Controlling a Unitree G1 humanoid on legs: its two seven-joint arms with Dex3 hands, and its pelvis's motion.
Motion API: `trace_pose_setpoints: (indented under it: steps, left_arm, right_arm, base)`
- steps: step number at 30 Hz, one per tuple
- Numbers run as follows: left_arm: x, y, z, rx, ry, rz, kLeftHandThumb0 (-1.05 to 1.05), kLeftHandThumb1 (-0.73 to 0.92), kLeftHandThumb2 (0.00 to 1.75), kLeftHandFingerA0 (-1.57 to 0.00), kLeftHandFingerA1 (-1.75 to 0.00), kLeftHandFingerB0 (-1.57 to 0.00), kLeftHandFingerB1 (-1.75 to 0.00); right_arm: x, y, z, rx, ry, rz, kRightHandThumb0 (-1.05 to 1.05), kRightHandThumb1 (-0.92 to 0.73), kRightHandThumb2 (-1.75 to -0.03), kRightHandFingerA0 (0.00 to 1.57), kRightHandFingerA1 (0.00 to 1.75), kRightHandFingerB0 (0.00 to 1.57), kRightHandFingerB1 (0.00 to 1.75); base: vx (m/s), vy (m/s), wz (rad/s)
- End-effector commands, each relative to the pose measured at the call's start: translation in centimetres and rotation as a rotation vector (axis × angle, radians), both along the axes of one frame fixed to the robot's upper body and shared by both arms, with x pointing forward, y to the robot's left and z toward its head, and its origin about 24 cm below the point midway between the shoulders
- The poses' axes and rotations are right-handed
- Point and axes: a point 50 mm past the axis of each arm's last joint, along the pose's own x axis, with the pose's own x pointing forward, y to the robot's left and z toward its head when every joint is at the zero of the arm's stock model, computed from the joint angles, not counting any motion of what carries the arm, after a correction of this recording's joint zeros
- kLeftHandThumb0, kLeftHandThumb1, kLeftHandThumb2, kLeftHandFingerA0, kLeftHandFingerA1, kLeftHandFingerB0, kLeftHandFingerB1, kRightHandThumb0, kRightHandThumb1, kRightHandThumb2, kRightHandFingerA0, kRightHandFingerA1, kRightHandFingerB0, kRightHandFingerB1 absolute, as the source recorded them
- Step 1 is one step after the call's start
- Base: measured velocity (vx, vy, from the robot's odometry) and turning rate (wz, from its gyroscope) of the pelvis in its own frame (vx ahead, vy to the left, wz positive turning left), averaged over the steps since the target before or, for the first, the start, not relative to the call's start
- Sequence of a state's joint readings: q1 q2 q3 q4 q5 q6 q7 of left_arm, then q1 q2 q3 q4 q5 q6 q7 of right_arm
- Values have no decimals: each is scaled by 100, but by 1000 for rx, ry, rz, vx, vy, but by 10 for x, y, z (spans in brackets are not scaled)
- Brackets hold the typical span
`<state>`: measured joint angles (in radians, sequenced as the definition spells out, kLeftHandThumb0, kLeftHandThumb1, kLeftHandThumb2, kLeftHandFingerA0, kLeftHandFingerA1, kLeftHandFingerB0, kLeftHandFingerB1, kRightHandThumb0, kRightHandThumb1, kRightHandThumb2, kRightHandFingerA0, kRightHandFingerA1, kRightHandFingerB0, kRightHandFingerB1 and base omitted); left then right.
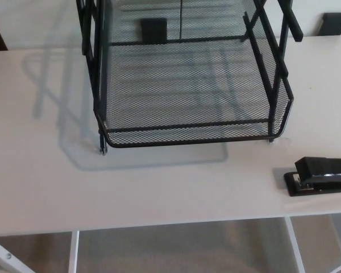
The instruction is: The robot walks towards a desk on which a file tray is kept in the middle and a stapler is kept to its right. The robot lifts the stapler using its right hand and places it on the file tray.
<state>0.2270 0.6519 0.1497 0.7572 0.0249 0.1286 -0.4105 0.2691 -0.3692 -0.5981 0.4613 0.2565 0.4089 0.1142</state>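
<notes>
White desk (159, 199) holds a black wire-mesh file tray (187, 91); the black stapler (321, 176) lies untouched, right; neither hand shows, so grip cannot be told.

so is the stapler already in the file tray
No, the stapler lies on the desk to the right of the file tray, apart from it, and the tray's mesh floor is bare.

Nothing to read here, not a word, number or logo anywhere. The black stapler (323, 175) shows no legible brand at this size. The mesh file tray (187, 126) and the white worktop (45, 182) carry no label or marking that can be made out.
</notes>
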Motion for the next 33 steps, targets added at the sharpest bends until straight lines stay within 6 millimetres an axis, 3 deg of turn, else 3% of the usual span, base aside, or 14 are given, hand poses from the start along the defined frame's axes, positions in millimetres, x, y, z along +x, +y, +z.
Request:
trace_pose_setpoints:
  steps: [1,7,13,14,16,17,20,21,22,24,25,26,28,33]
  left_arm:
    - [-8,2,-1,-5,2,37,-52,67,80,-15,-44,-25,-45]
    - [-7,8,4,-36,-82,139,-68,87,65,-14,-41,-6,-33]
    - [0,11,10,-63,-127,175,-75,69,98,-8,-51,-4,-34]
    - [0,11,10,-68,-130,175,-69,87,66,-12,-44,0,-36]
    - [0,13,11,-77,-137,187,-69,86,66,-12,-46,0,-36]
    - [-1,13,11,-62,-127,162,-74,70,99,-9,-52,-2,-34]
    - [-2,13,11,-59,-131,160,-69,87,67,-14,-48,-5,-29]
    - [-1,12,14,-56,-131,152,-68,88,66,-13,-44,-2,-37]
    - [-2,11,15,-47,-126,140,-68,89,66,-15,-44,-4,-36]
    - [-5,11,15,-40,-114,128,-68,88,68,-14,-45,-5,-31]
    - [-6,12,14,-52,-116,137,-72,69,99,-7,-52,-3,-35]
    - [-6,11,14,-51,-115,133,-68,88,66,-12,-44,-2,-35]
    - [-4,12,14,-44,-115,140,-74,69,98,-9,-51,-3,-36]
    - [-2,9,15,-50,-115,129,-69,88,65,-13,-44,-3,-36]
  right_arm:
    - [4,-4,5,-27,1,10,-22,-41,-93,22,62,22,60]
    - [14,-37,35,-145,-135,137,-50,-47,-64,21,72,2,53]
    - [73,-55,104,-355,-398,170,-63,-42,-67,14,76,0,58]
    - [90,-56,125,-404,-451,211,-90,-40,-63,9,101,0,106]
    - [110,-50,162,-485,-545,313,-101,-30,-85,25,98,6,90]
    - [120,-46,176,-514,-553,344,-105,-42,-57,16,147,11,127]
    - [140,-35,209,-617,-616,460,-105,-43,-63,32,149,24,127]
    - [161,-10,240,-650,-708,547,-103,-35,-87,37,107,15,91]
    - [166,-3,246,-658,-720,583,-93,-43,-56,32,101,4,97]
    - [173,13,253,-676,-704,670,-79,-29,-80,37,80,13,72]
    - [175,22,255,-659,-706,745,-72,-29,-79,33,73,10,63]
    - [178,30,254,-634,-692,790,-61,-31,-75,30,66,10,57]
    - [185,47,250,-616,-608,958,-64,-33,-75,20,59,5,50]
    - [189,86,234,-687,-358,1240,-33,-34,-90,2,51,0,49]
  base:
    - [0,0,0]
    - [-12,-83,1]
    - [-22,-91,1]
    - [-27,-92,1]
    - [-29,-93,2]
    - [-31,-95,3]
    - [-34,-94,1]
    - [-38,-94,3]
    - [-40,-95,0]
    - [-45,-94,2]
    - [-45,-93,4]
    - [-48,-92,2]
    - [-48,-94,4]
    - [-46,-78,3]
